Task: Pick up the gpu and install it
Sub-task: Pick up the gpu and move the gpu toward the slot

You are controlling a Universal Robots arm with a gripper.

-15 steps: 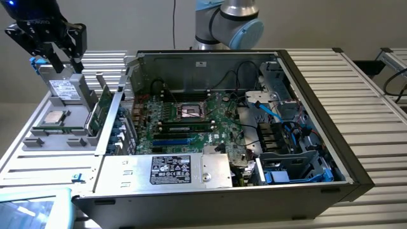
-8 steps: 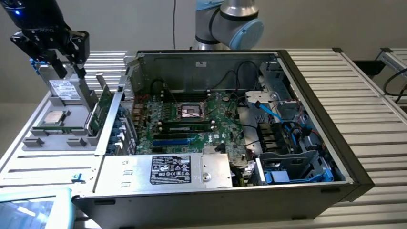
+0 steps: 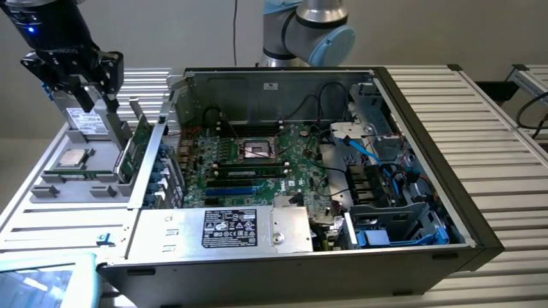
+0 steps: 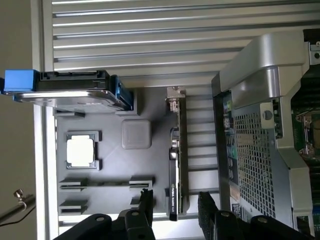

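Observation:
The gpu (image 3: 137,145) stands on edge in a slot of the grey holder tray (image 3: 51,186), just outside the open computer case on the exterior view's left. In the wrist view the gpu (image 4: 177,160) appears edge-on as a thin black and green card with a silver bracket end. My gripper (image 3: 99,102) hangs above the tray, higher than the card and slightly toward the exterior view's left. It is open, and the black fingers (image 4: 146,205) stand on either side of the card's line with nothing between them (image 4: 177,207).
The tray also holds a grey drive (image 4: 65,89) with blue rails and a processor chip (image 4: 80,150). The open computer case (image 3: 428,212) lies to the exterior view's right, with its motherboard (image 3: 248,163) exposed. A slatted metal table (image 3: 496,128) carries everything.

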